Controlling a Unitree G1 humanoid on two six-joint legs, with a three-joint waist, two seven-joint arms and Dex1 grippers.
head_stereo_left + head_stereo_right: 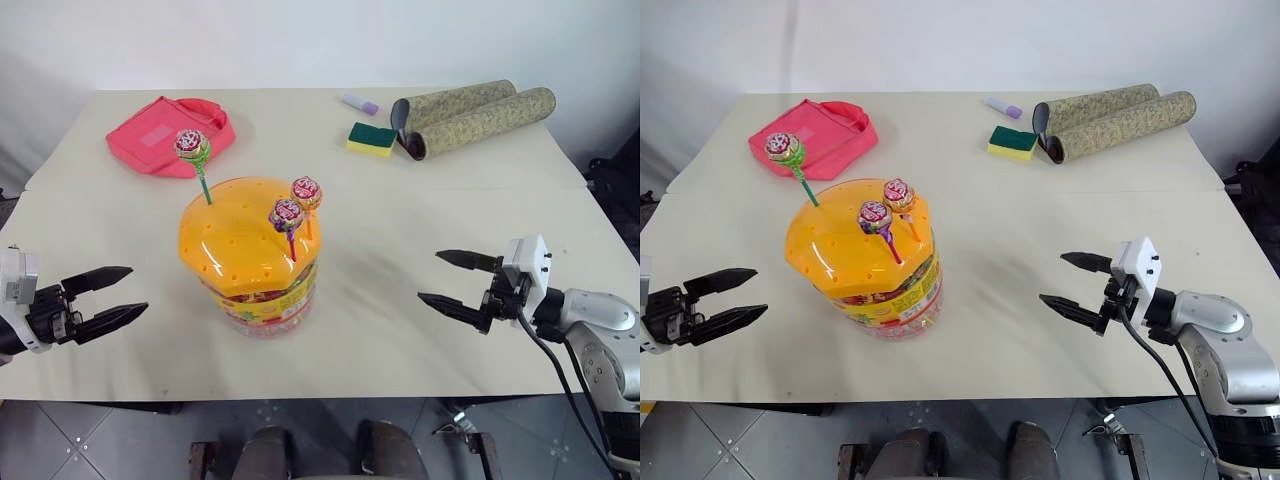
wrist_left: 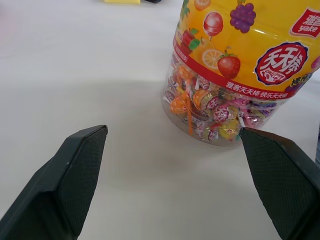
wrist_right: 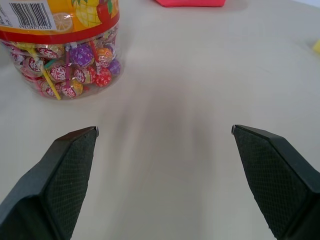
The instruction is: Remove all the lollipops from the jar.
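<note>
On the table (image 1: 400,330), near its front middle, the jar (image 1: 255,285) is placed upright, between the two grippers and apart from both. Its orange lid (image 1: 240,235) is dotted with small holes, and three lollipops are stuck into it: one with a green stick (image 1: 192,146) at the lid's far left edge, one with an orange stick (image 1: 306,192) and one with a purple stick (image 1: 286,215) close together at the right. On the label (image 2: 250,55) the word "yake" and Chinese characters can be read, beside printed fruits; a barcode is seen in the right wrist view, cut off by the edge. Many more wrapped candies are seen through the clear wall; they cannot be counted. At the far side, two rolled mats (image 1: 470,118), one pink bag (image 1: 170,135), one sponge (image 1: 371,139) and one small purple thing (image 1: 360,104), hard to make out, are found. The left gripper (image 1: 108,296) and the right gripper (image 1: 447,280) are both spread wide and hold nothing.
</note>
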